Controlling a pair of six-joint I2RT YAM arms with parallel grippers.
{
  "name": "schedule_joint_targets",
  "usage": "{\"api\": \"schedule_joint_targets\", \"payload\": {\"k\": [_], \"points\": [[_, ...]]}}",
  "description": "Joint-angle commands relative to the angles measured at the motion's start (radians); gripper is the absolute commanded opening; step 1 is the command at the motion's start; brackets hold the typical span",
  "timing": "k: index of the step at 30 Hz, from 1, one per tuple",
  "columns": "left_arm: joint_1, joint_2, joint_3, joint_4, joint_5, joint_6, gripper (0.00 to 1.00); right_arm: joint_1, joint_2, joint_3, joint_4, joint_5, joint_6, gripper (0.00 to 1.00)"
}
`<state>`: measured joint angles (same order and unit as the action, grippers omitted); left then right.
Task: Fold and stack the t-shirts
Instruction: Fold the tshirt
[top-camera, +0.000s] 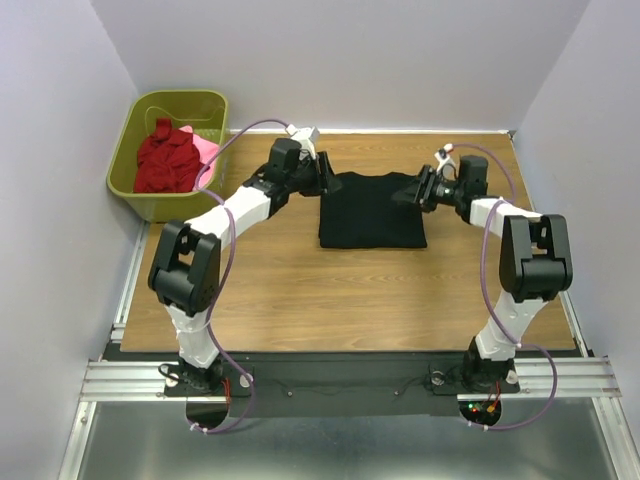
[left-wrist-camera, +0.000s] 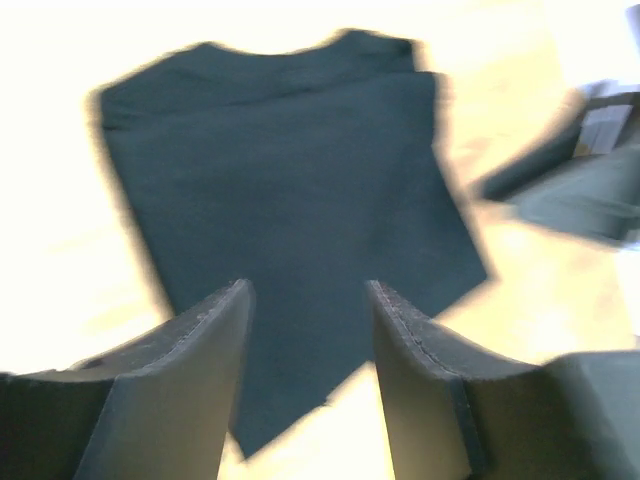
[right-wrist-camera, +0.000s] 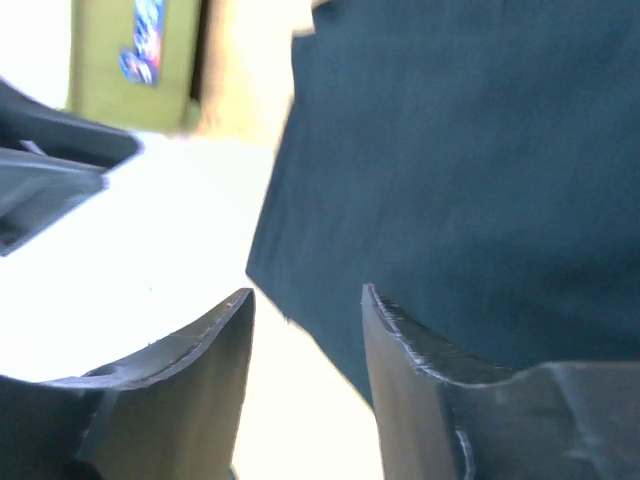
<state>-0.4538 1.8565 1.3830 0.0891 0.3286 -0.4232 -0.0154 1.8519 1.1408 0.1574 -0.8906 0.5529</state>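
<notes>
1. The left gripper (left-wrist-camera: 310, 340) stands with its jaws apart. Nothing lies between its fingers (left-wrist-camera: 190, 365); only cloth and table show through the gap.
2. The right gripper (right-wrist-camera: 305, 340) is likewise parted and holds nothing.
3. The black t-shirt (top-camera: 372, 212) lies flat on the table (top-camera: 300, 300) between the two grippers. The left one is at the shirt's far left corner and the right one at its far right corner.
4. In the top view the shirt is folded into a rough rectangle, wider than deep. Its long axis runs from one gripper to the other, and its straight edge faces the arm bases.
5. In the blurred left wrist view, a shallow neckline dip shows on the shirt edge farthest from the fingers.
6. Well beyond the left gripper, away from the shirt, the olive-green basket (top-camera: 140, 190) sits at the table's far left corner.
7. Inside it a dark red t-shirt (top-camera: 165, 160) lies crumpled, with a pink t-shirt (top-camera: 206, 150) against its gripper-facing side.
</notes>
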Motion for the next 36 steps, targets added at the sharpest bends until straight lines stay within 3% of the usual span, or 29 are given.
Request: {"api": "schedule_joint_targets", "payload": {"k": [1,2,6,12,16,19,22,25,26,28,33,36], "points": [[-0.069,-0.042,-0.11,0.067,0.044,-0.042,0.52,0.014,-0.008,-0.122,0.042,-0.022,-0.007,0.49],[-0.071,-0.025,-0.128,0.069,0.044,-0.048,0.48,0.012,-0.007,-0.14,0.042,-0.012,-0.021,0.44],[-0.071,0.035,-0.208,0.093,0.02,-0.046,0.32,0.006,0.015,-0.229,0.042,0.047,-0.068,0.38],[-0.059,0.089,-0.269,0.072,0.007,-0.051,0.26,-0.037,0.04,-0.254,0.041,0.067,-0.09,0.37],[-0.057,-0.017,-0.283,0.041,-0.019,-0.049,0.27,-0.021,-0.034,-0.216,0.025,0.007,-0.059,0.37],[-0.059,-0.101,-0.268,-0.006,-0.072,-0.034,0.39,0.043,-0.092,-0.173,0.013,-0.027,-0.018,0.38],[-0.054,-0.256,-0.271,-0.052,-0.159,0.0,0.58,0.152,-0.092,-0.087,0.016,-0.044,0.019,0.39],[-0.03,-0.38,-0.306,-0.088,-0.256,0.043,0.73,0.251,-0.036,0.0,0.019,-0.044,0.044,0.39],[-0.022,-0.411,-0.32,-0.116,-0.285,0.058,0.85,0.273,-0.019,0.019,0.021,-0.042,0.045,0.39],[-0.008,-0.465,-0.357,-0.149,-0.411,0.09,0.96,0.322,0.035,0.068,0.028,-0.042,0.057,0.39],[0.004,-0.646,-0.496,-0.198,-0.646,0.159,0.99,0.351,0.15,0.054,0.126,-0.074,0.119,0.39],[0.004,-0.753,-0.577,-0.164,-0.703,0.153,0.99,0.351,0.213,0.033,0.153,-0.094,0.125,0.38]]}}
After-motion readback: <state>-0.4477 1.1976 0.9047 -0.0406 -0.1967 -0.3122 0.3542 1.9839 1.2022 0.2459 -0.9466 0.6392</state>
